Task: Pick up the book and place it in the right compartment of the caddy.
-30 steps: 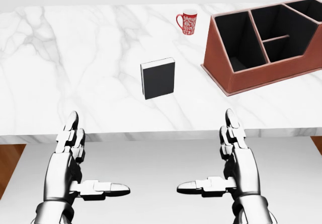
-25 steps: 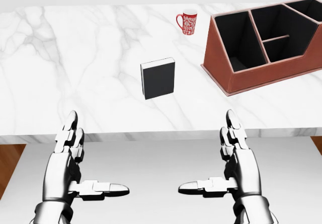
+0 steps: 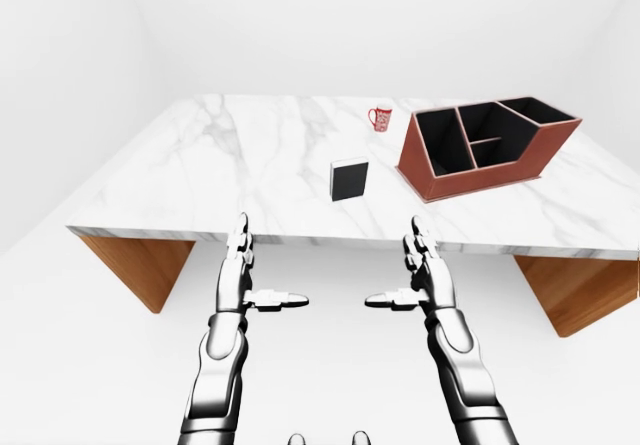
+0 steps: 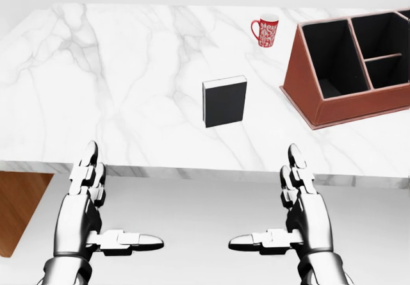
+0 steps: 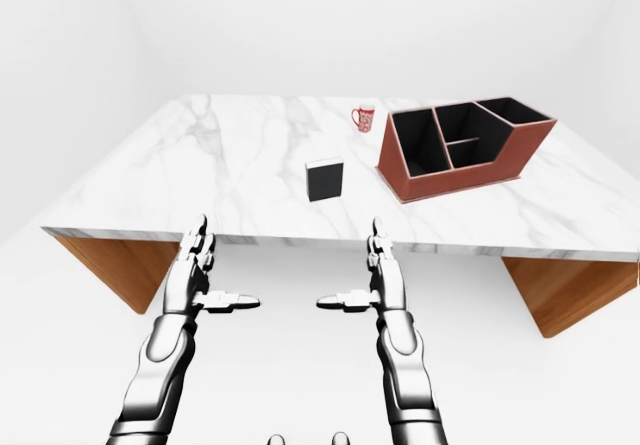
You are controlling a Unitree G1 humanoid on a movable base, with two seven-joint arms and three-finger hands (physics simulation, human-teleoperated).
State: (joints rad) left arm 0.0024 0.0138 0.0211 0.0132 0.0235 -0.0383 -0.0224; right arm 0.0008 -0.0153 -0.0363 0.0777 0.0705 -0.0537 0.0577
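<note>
Nearby, red mug (image 4: 266, 31) beside caddy (image 4: 333, 111), book (image 4: 225, 101) unobstructed, left hand (image 4: 86, 208), right hand (image 4: 301, 211) spread, empty.

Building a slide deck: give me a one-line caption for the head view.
Both hands, left and right, open below the table edge; book, mug and caddy untouched.
</note>
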